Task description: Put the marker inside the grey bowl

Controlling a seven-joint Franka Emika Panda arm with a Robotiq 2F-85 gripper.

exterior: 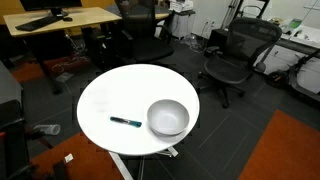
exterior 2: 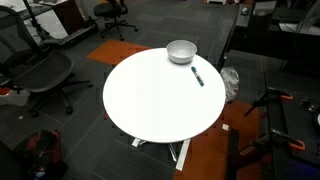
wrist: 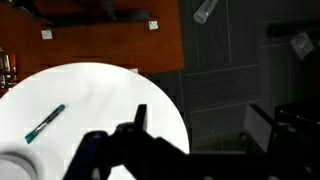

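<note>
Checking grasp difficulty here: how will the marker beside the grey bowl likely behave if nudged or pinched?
The marker looks thin and straight, so probably light and stiff. Lying flat on the smooth white table, it may roll or skid if nudged sideways.

Bare tabletop [exterior: 105,95] rings the marker [exterior: 125,121], the grey bowl [exterior: 168,118] near one end.

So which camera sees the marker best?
The wrist view: the marker looks biggest there, lying whole on the white table. Both exterior views show it only as a tiny dark stick beside the grey bowl.
</note>
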